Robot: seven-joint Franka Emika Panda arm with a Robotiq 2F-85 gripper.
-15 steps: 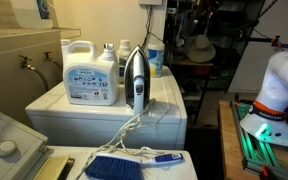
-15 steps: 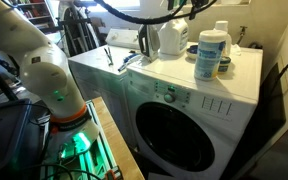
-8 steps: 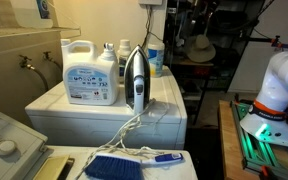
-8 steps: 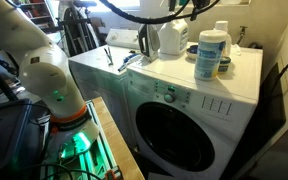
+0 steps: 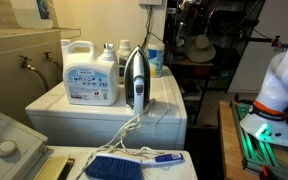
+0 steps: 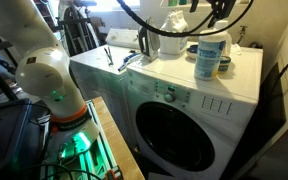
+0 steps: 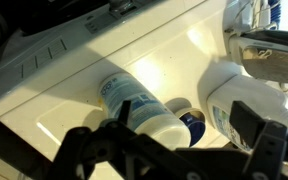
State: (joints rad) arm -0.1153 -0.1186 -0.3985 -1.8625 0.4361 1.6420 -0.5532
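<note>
In the wrist view my gripper [image 7: 184, 135] is open and empty, its two dark fingers spread wide above the top of a white washing machine [image 7: 74, 70]. Below and between the fingers are a white bottle with a blue label [image 7: 134, 105], a small round blue container [image 7: 191, 125] and a large white detergent jug [image 7: 249, 98]. In an exterior view the gripper [image 6: 199, 12] hangs at the top edge, over the jug [image 6: 174, 25] and the labelled bottle [image 6: 212, 55]. It touches nothing.
A clothes iron [image 5: 134, 80] stands upright on the washer [image 5: 104, 115], its cord trailing over the front. The jug [image 5: 91, 72] and bottles stand behind it. A blue brush [image 5: 114, 166] lies in front. The robot base [image 6: 54, 90] stands beside the washer.
The arm has swung over the washer top. The gripper now hangs above the jug and bottles. The objects on the washer have not moved.
</note>
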